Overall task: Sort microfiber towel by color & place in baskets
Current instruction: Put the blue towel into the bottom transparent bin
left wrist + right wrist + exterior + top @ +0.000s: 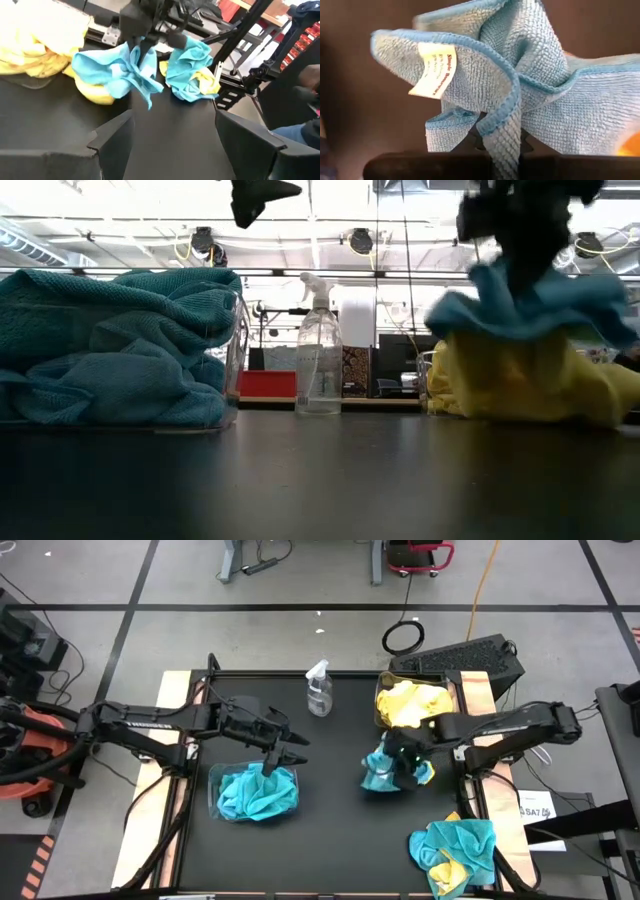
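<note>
My right gripper (pixel 402 755) is shut on a teal-blue towel (pixel 380 772) over the table's middle right, just near of the clear basket of yellow towels (pixel 410 702). A bit of yellow cloth (pixel 95 92) shows beneath the held towel. My left gripper (pixel 285 753) is open and hovers above the clear basket of teal-blue towels (pixel 255 790), touching nothing. A mixed heap of teal-blue and yellow towels (pixel 455 852) lies at the table's near right corner. My right gripper pinches the teal-blue towel by a bunched fold (pixel 505 142) of several layers, coming from above and pointing down. The towel (pixel 530 300) hangs slack below the fingers, off the table, with its tagged corner (pixel 434 70) sticking out.
A clear spray bottle (pixel 318 690) stands upright at the table's far middle, between the two baskets. Bare black table (pixel 330 840) lies in the middle and near part. Wooden side boards (pixel 175 690) flank the mat.
</note>
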You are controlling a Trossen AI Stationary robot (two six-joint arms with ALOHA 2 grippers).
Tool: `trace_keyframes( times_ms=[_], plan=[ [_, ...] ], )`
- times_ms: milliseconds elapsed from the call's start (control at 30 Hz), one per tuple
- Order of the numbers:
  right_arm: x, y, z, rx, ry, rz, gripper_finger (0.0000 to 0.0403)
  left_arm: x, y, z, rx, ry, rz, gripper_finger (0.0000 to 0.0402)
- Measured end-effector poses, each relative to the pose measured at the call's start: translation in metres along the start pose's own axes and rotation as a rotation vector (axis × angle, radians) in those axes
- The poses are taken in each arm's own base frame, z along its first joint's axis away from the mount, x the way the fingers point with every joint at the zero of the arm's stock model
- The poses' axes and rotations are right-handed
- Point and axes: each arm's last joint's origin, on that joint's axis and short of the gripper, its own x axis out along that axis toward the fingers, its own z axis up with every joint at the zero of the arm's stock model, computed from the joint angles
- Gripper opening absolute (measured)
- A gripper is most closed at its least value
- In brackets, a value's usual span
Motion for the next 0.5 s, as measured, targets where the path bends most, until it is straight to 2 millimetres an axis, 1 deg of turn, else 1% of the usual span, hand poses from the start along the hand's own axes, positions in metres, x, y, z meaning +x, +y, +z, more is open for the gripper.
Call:
trace_keyframes(
  times_ms=[133, 233, 300, 400, 500],
  plan=[
    [-0.035, 0.001, 0.009, 0.002, -0.095, 0.019, 0.0001, 0.011, 0.004, 0.000, 0.013, -0.019, -0.003, 0.0283],
    [-0.051, -0.003, 0.010, 0.022, -0.091, 0.002, 0.0001, 0.020, 0.006, -0.001, 0.030, -0.021, -0.005, 0.0283],
    [-0.056, -0.007, 0.007, 0.038, -0.065, -0.016, 0.0003, 0.027, 0.009, -0.002, 0.031, -0.021, -0.007, 0.0283],
    [-0.056, -0.010, 0.003, 0.061, -0.037, -0.031, 0.0012, 0.030, 0.009, -0.004, 0.030, -0.012, -0.015, 0.0283],
    [-0.056, -0.009, 0.003, 0.065, -0.045, -0.015, 0.0029, 0.031, 0.010, -0.004, 0.031, -0.009, -0.026, 0.0283]
  ],
)
